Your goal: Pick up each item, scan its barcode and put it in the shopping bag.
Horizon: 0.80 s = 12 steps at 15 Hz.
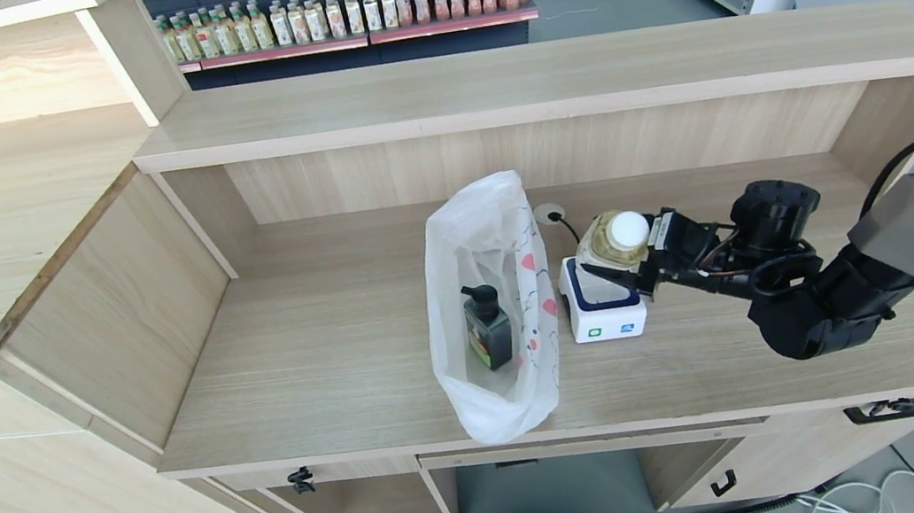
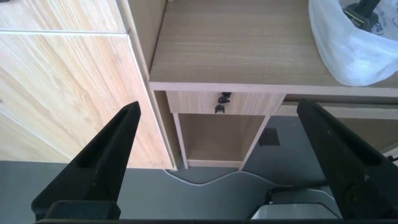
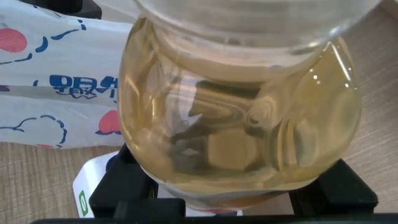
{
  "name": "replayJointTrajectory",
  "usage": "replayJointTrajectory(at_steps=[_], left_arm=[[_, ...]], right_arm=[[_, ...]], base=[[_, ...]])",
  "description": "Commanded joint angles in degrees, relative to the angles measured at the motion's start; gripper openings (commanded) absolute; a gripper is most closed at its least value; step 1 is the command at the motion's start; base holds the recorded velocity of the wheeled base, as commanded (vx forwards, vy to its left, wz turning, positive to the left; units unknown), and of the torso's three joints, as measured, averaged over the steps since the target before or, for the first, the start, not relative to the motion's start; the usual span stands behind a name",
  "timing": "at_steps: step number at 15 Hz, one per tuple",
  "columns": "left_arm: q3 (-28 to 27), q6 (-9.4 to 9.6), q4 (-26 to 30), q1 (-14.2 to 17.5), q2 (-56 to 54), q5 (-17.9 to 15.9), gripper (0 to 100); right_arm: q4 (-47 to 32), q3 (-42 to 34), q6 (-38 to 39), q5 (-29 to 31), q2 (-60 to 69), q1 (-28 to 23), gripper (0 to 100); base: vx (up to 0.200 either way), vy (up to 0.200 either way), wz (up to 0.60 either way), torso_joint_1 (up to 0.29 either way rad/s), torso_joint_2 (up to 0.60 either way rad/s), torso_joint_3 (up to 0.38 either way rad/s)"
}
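Observation:
A clear bottle (image 1: 618, 241) of yellowish liquid with a white cap hangs just above the white barcode scanner (image 1: 603, 312), with my right gripper (image 1: 618, 266) shut on it. In the right wrist view the bottle (image 3: 239, 124) sits between the dark fingers (image 3: 124, 196), over the scanner (image 3: 84, 190) and next to the shopping bag (image 3: 56, 106). The white printed shopping bag (image 1: 466, 228) stands open left of the scanner with a dark pump bottle (image 1: 488, 328) inside. My left gripper (image 2: 217, 168) hangs open above the level of the counter's front edge, holding nothing.
The wooden counter (image 1: 327, 346) has free room left of the bag and a raised back shelf (image 1: 557, 77). A cable runs from the scanner to a hole (image 1: 549, 213). A key (image 2: 221, 102) sticks out of the drawer front below the counter.

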<state>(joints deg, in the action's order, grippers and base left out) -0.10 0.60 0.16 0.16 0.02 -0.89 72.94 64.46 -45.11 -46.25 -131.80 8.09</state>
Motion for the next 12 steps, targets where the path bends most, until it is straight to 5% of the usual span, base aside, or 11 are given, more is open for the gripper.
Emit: replayJointTrajectory(at_steps=[1, 6, 8, 12], left_arm=[[0.01, 0.02, -0.07, 0.02, -0.02, 0.01, 100], [0.01, 0.02, 0.02, 0.02, -0.02, 0.01, 100], [0.01, 0.02, 0.02, 0.02, -0.02, 0.01, 100], [0.01, 0.02, 0.02, 0.02, -0.02, 0.01, 100]], right_arm=[[-0.07, 0.31, 0.02, 0.02, 0.06, 0.08, 0], [-0.25, -1.45, 1.25, 0.90, 2.43, 0.26, 0], [0.01, -1.97, 7.58, 3.80, 6.30, 0.17, 0], [-7.46, -6.02, 33.42, 28.76, 23.00, 2.72, 0]], base=[[0.000, 0.000, 0.00, 0.000, 0.00, 0.000], [0.000, 0.000, 0.00, 0.000, 0.00, 0.000], [0.000, 0.000, 0.00, 0.000, 0.00, 0.000], [0.000, 0.000, 0.00, 0.000, 0.00, 0.000]])
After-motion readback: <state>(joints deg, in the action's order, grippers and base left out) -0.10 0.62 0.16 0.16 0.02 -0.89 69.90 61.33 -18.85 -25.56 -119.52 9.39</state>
